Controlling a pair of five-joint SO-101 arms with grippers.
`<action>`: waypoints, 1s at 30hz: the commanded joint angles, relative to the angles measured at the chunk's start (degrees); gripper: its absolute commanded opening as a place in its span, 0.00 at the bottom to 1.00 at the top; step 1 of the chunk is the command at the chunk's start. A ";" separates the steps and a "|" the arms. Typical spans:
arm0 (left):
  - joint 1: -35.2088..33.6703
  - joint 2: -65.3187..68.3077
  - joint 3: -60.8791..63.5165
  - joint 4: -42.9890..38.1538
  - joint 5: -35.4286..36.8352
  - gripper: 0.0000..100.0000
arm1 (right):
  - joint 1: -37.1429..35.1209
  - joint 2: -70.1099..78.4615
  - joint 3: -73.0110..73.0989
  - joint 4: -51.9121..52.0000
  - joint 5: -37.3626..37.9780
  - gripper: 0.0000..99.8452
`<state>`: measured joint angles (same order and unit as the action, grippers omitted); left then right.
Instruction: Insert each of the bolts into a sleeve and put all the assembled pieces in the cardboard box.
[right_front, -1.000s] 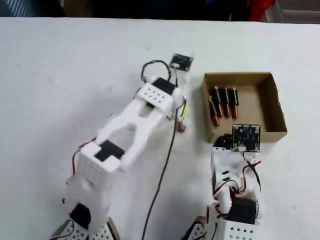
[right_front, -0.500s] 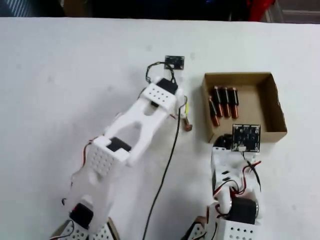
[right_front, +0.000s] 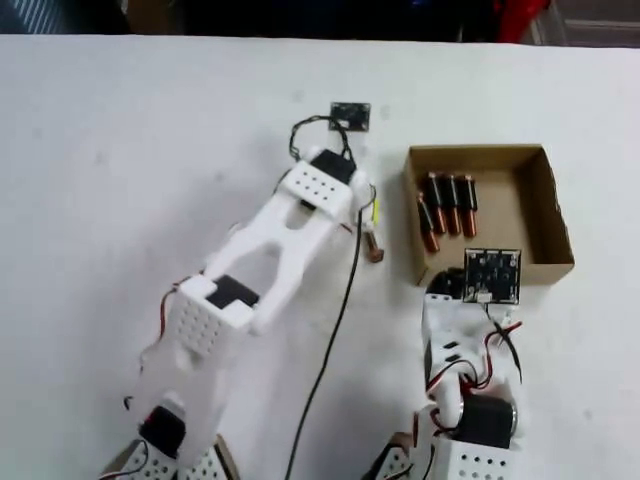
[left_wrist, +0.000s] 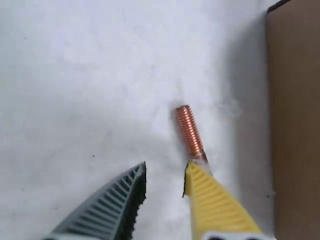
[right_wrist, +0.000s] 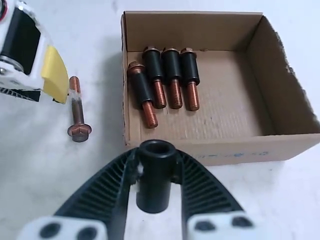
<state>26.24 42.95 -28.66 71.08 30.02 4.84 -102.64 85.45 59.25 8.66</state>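
Right wrist view: jaws clamp sleeve (right_wrist: 152, 175); bolt (right_wrist: 76, 107) beside box (right_wrist: 225, 150).

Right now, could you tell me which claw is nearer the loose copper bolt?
Left. The left claw sits at the copper bolt; the right claw, gripping a black sleeve, is farther off.
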 joint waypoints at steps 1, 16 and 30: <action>2.24 -4.53 -2.46 0.00 0.53 0.16 | 0.40 -0.66 -0.44 -1.54 -0.26 0.03; 4.88 0.57 -2.11 -4.84 0.53 0.16 | 0.40 -0.66 3.25 -6.64 -0.18 0.03; 3.47 3.56 -2.46 -4.66 0.53 0.14 | 0.40 -0.66 3.87 -7.43 -0.18 0.03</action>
<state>31.08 47.16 -28.75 66.86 30.11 4.84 -102.55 89.67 53.54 8.66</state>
